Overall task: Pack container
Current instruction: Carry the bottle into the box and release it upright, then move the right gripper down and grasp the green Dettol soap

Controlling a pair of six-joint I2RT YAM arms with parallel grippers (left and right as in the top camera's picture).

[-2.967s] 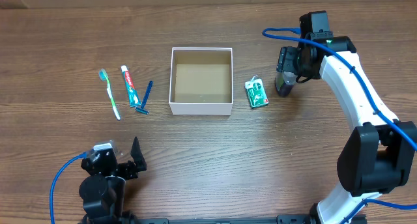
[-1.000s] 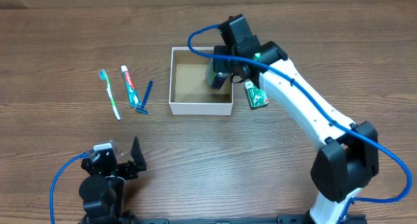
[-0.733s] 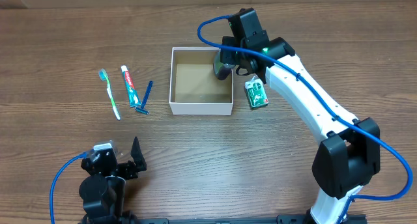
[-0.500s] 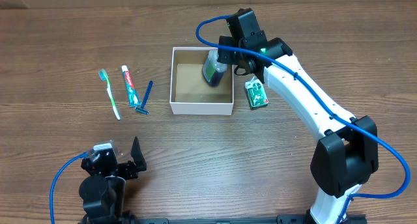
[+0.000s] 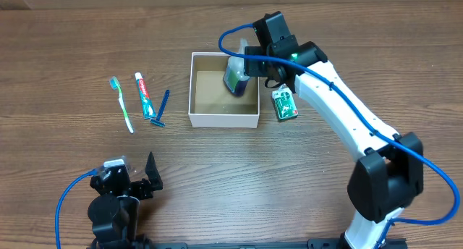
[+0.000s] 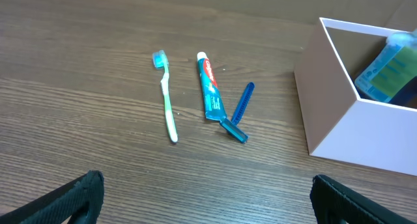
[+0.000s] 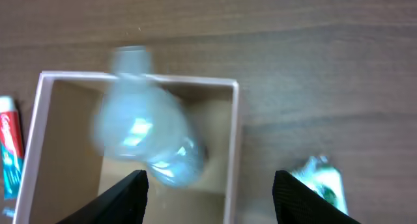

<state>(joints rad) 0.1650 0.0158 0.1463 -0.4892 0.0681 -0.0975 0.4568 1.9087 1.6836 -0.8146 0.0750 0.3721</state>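
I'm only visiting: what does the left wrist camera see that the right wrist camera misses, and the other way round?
Only the left wrist view shows the toothbrush and the blue razor lying on the table, plus the left gripper, open. Only the right wrist view shows the green packet beside the box and the right gripper, open with nothing between its fingers. Both show the box, the bottle inside it (blurred in the right wrist view) and the toothpaste, though the right wrist view cuts off part of it.
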